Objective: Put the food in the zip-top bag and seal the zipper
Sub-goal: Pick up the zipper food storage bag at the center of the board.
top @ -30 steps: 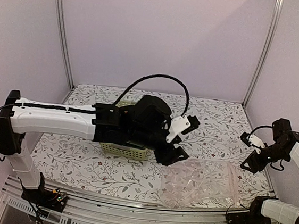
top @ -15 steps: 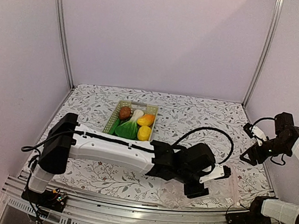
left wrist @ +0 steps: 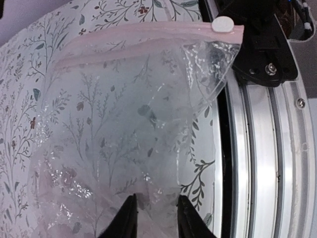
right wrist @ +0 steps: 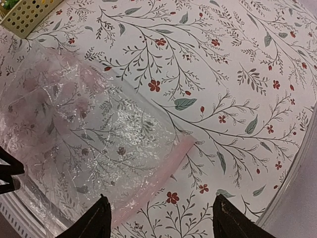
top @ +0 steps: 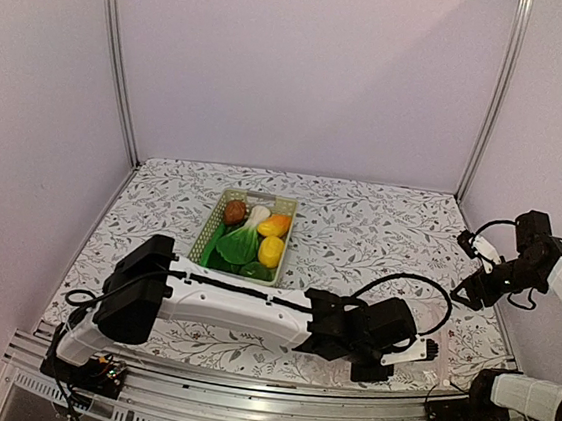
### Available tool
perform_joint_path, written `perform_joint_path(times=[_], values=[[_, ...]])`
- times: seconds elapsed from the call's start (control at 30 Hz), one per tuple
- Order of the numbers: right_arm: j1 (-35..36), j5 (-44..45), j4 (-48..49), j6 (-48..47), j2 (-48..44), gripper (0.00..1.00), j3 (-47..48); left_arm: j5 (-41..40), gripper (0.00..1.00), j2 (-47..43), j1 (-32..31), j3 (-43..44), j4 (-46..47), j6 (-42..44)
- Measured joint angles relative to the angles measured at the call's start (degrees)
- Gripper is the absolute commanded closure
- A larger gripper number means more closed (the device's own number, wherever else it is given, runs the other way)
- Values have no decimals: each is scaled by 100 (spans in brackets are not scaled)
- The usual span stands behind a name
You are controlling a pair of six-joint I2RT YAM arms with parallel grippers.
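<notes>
The zip-top bag [left wrist: 133, 129] lies flat and crinkled on the flowered cloth near the table's front right edge, with nothing inside it. Its pinkish zipper [left wrist: 148, 35] runs along the right edge and ends in a white slider [left wrist: 222, 24]. My left gripper [left wrist: 157, 213] is down on the bag's near end, its two fingertips a small gap apart with clear plastic between them. The food [top: 248, 237] sits in the pale green basket [top: 206, 231]. My right gripper [right wrist: 161, 218] hangs wide open above the bag's zipper [right wrist: 163, 168] corner, holding nothing.
The left arm [top: 241, 307] stretches low across the front of the table and hides most of the bag [top: 432, 327]. A metal rail [left wrist: 267, 148] and a black bracket [left wrist: 262, 54] run just beside the bag. The right arm [top: 547, 264] stands at the right wall.
The left arm swung from over the basket down to the bag at the front right, uncovering the food. Its jaws narrowed. The right gripper barely shifted.
</notes>
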Motion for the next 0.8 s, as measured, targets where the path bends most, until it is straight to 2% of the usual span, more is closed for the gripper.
perform_joint_path(times=[0.07,0.3,0.43,0.63,0.8], values=[[0,2,13,0,28,31,0,-33,100,0,2,0,17,-20],[0,2,61,28,120,31,17,-118,100,-13,68,-70,212,-24],[0,4,55,157,184,31,245,-216,100,-170,216,-466,485,-212],[0,-17,96,557,214,31,828,-535,100,-1128,767,-1663,1272,-586],[0,-149,127,1014,260,32,1152,-922,100,-2173,1152,-2632,2514,-968]])
